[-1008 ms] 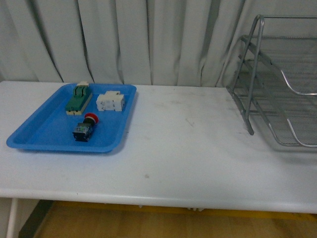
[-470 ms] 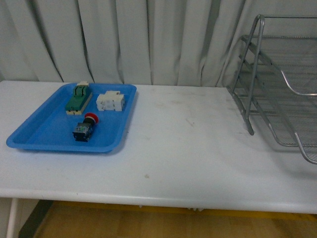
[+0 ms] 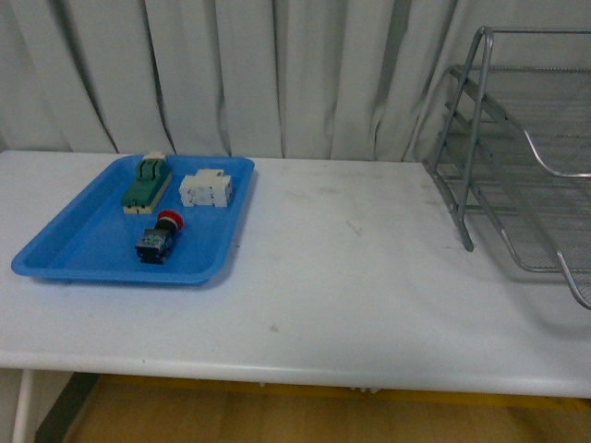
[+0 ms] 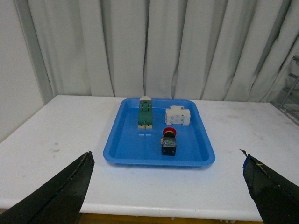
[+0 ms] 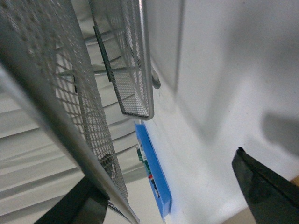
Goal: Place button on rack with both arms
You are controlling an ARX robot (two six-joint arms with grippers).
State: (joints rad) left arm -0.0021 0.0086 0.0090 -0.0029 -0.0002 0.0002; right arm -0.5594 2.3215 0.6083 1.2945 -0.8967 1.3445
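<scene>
Button [image 3: 157,237]: lies on its side in the blue tray [image 3: 74,249], near the tray's front rim, red cap pointing away from the robot.
Tray mates: green-and-cream switch block [image 3: 148,183] and white breaker [image 3: 206,189], side by side behind the button.
Rack [image 3: 517,157]: 3 wire-mesh tiers at the right end of the table [image 3: 351,277], well apart from the tray.
Left tool [image 4: 166,186]: fingers spread wide, empty, facing the tray.
Right tool [image 5: 170,196]: fingers spread wide, empty, close beside the rack's mesh.

White table [image 3: 351,277] holds blue tray [image 3: 83,247], rack [image 3: 474,138].
</scene>
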